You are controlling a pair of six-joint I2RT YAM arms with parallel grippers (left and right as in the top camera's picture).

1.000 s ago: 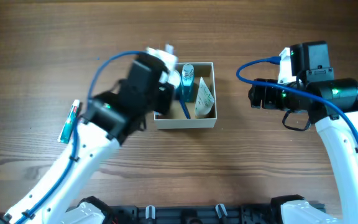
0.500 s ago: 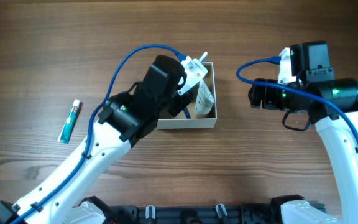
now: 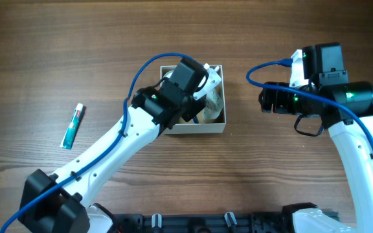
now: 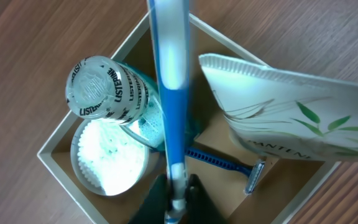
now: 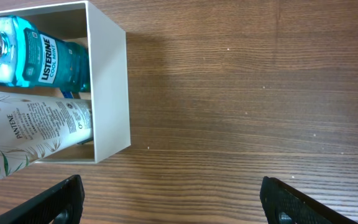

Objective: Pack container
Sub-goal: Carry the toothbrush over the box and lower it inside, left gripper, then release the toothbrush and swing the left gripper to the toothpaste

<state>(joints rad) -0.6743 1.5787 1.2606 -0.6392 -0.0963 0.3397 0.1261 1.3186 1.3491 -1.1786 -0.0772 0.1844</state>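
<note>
The container (image 3: 193, 128), a square white-walled box with a brown inside, stands at the table's middle. It also shows in the left wrist view (image 4: 55, 155) and the right wrist view (image 5: 107, 93). My left gripper (image 4: 178, 194) is shut on a blue and white toothbrush (image 4: 169, 74) and holds it over the box. In the overhead view the left gripper (image 3: 201, 103) is visible over the box. Inside lie a Listerine bottle (image 4: 104, 87), a round white jar (image 4: 107, 163), a blue razor (image 4: 229, 167) and a Pantene tube (image 4: 291, 115). My right gripper (image 5: 173, 199) is open and empty over bare wood, right of the box.
A green and white toothpaste tube (image 3: 73, 125) lies on the table far left of the box. The right arm (image 3: 316, 97) hovers right of the box. The table is dark wood.
My left arm has swung right from beside the box's left wall to over the box, carrying the toothbrush. The right arm has not moved.
</note>
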